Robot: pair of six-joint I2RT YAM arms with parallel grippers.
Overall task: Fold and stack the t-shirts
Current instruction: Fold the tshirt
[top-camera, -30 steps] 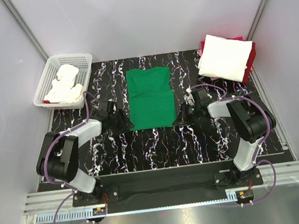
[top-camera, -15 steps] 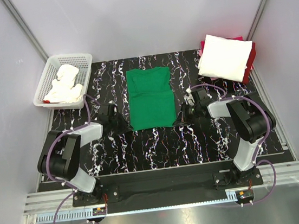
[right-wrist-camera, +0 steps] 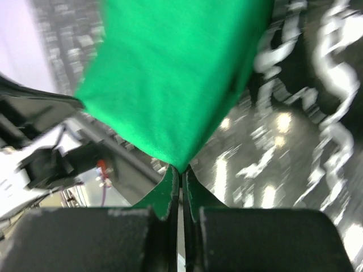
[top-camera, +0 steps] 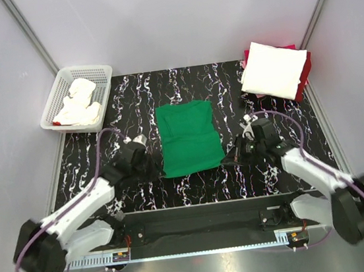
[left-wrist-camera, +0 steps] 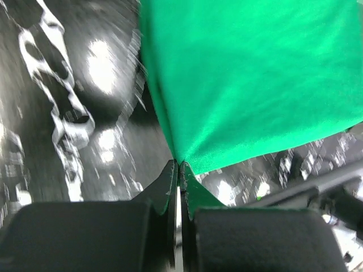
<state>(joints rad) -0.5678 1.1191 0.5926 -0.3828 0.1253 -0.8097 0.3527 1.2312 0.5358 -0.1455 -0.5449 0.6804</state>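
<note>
Top external view: black white-veined marbled tabletop (top-camera: 195,191) fills the cell floor between pale walls. A bright green soft-fabric t-shirt (top-camera: 187,137), folded to a rough rectangle, lies at the centre of the tabletop, its near edge slightly wider and uneven. At the far right corner a folded white t-shirt (top-camera: 275,69) rests on top of a folded red t-shirt (top-camera: 307,78), of which only the edges show. At the far left corner sits a white plastic mesh basket (top-camera: 84,69) holding crumpled white cloth (top-camera: 80,103); a sliver of red shows beneath it. Left wrist view: the left gripper (left-wrist-camera: 177,170) has its jaws pressed together on the near-left corner of the green t-shirt, the fabric drawn to a point at the pinch. Right wrist view: the right gripper (right-wrist-camera: 180,173) likewise has its jaws clamped on the near-right corner, the cloth tapering into the pinch. Both wrist views are motion-blurred, so the height of the corners above the tabletop is not clear.
</note>
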